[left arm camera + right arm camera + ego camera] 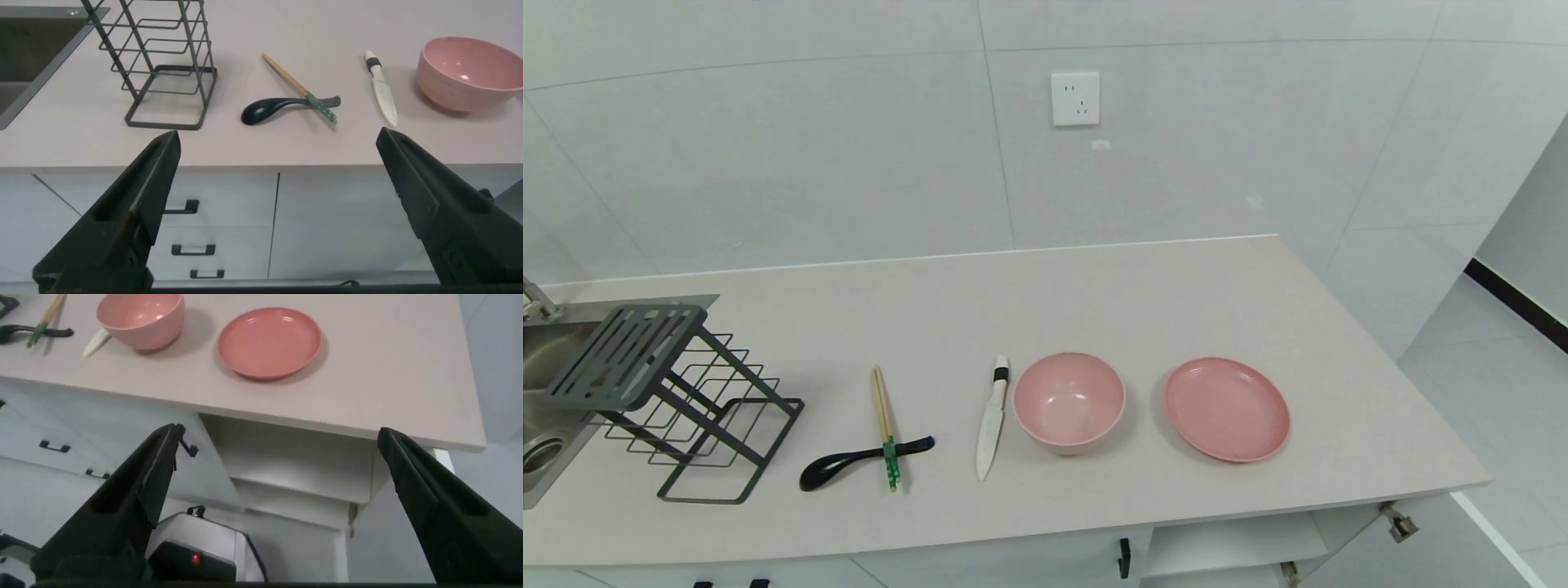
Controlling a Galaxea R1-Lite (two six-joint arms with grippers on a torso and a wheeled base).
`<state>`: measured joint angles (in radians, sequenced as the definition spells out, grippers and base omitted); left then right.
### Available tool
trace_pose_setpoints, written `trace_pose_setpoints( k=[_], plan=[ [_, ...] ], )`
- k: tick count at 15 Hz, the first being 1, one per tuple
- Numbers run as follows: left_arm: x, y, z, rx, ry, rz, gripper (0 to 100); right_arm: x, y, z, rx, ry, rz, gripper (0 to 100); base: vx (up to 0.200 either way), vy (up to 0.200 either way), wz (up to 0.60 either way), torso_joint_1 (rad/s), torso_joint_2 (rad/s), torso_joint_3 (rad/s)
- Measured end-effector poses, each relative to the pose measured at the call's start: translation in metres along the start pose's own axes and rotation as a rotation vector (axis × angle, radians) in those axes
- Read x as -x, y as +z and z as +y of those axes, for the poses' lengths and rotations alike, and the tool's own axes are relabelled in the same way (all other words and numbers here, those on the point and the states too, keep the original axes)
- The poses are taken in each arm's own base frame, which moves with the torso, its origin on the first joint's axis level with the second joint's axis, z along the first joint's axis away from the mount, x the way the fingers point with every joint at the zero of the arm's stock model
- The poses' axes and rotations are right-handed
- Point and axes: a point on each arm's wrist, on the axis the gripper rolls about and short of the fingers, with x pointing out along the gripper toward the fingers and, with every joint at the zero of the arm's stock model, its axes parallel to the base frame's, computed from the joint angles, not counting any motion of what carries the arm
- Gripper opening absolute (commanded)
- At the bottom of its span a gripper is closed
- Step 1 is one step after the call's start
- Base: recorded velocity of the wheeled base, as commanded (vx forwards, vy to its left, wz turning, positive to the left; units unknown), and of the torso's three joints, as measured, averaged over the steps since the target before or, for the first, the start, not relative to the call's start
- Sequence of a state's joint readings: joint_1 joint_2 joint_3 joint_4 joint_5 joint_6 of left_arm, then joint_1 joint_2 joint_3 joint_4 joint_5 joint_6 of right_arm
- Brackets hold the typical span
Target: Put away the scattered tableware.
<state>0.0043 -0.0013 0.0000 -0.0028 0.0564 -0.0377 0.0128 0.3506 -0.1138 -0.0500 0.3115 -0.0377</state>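
At the far left, the sink (543, 384) is sitting sunk into the counter (1094, 310), and the dark wire dish rack (678, 400) is standing right beside it. The left gripper (276, 137) is hanging in front of the counter edge and higher than it, its fingers spread wide and gripping nothing. Moving rightward, the black spoon (849, 464) is lying near the rack with the chopsticks (885, 425) resting across its handle (the pair is lying close together, green ends toward the robot). Next, the white knife (992, 420) is pointing its tip toward the robot, just beside the pink bowl (1068, 402), which is sitting upright. The pink plate (1227, 408) is lying flat, a little apart from the bowl on its right. The right gripper (278, 431) is hovering higher than the counter edge on that side, likewise wide open and empty.

Judging by this, the task is only beginning: every piece is lying on the counter. The next move is probably calling for the right arm to come in over the counter toward the pink plate.
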Motion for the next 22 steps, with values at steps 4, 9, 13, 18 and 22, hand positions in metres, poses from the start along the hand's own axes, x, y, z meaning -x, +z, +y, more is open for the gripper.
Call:
trace_pose_setpoints(
  k=[4,9,13,18,22],
  plan=[
    [0.000,0.000,0.000,0.003,0.000,-0.001,100,-0.046,0.038,-0.015,0.015,0.036,0.011,100,0.000,0.000,0.00,0.000,0.00,0.000],
    [0.000,0.000,0.000,0.003,0.000,0.000,100,-0.110,0.037,-0.028,0.038,0.099,0.060,100,0.000,0.000,0.00,0.000,0.00,0.000],
    [0.000,0.000,0.000,0.003,0.000,0.000,100,-0.159,0.061,-0.035,0.053,0.093,0.074,100,0.000,0.000,0.00,0.000,0.00,0.000],
    [0.000,0.000,0.000,-0.003,-0.008,0.000,100,-0.192,0.072,-0.035,0.055,0.102,0.084,100,0.000,0.000,0.00,0.000,0.00,0.000],
    [0.000,0.000,0.000,0.001,-0.007,0.000,100,-0.216,0.075,-0.036,0.055,0.115,0.094,100,0.000,0.000,0.00,0.000,0.00,0.000]
  ],
)
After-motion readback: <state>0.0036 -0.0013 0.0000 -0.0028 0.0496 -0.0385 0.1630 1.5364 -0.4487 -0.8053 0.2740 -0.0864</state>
